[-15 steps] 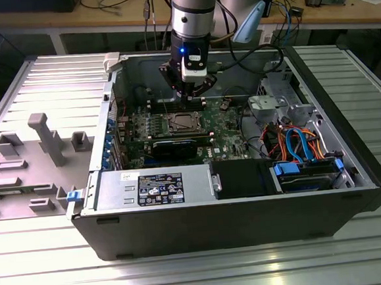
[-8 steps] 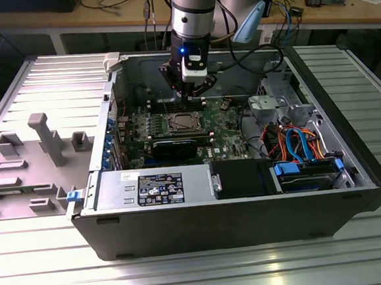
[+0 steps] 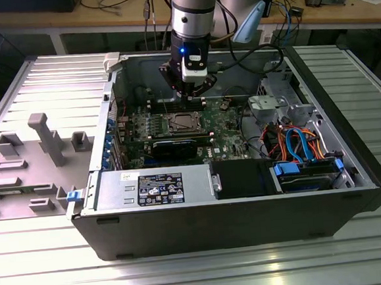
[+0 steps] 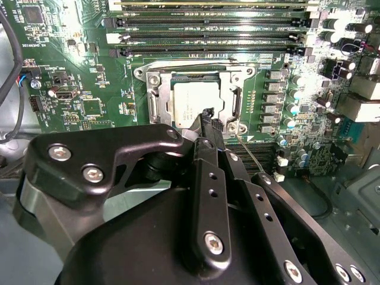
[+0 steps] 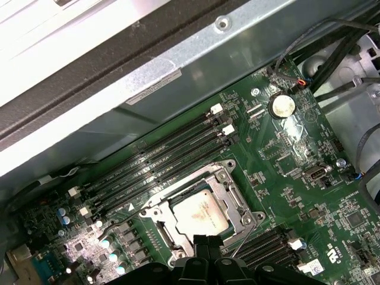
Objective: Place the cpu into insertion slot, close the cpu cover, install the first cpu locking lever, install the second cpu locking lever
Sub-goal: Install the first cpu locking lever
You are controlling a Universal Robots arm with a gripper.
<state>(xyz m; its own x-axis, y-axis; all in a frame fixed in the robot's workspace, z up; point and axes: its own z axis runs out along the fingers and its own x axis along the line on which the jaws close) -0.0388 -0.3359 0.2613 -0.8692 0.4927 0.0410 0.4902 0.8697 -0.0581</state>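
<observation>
Open computer case (image 3: 250,223) lies on the ribbed metal surface (image 3: 188,275). Arm reaches down inside. The end effector (image 4: 206,114) hangs just over the near rim of the insertion slot (image 3: 180,123), fingers pressed together. Nothing visible between them, though the tips are partly hidden by their own bulk.

The cpu (image 5: 200,212) sits in the slot, silver top showing. The cpu cover (image 4: 234,101) lies flat around it. In the second wrist view the end effector's body hides the slot's near edge.

A thin wire lever (image 5: 248,228) sticks up and away from a corner of the slot. It is not latched. Long black memory slots (image 5: 160,157) lie just beyond the slot.
</observation>
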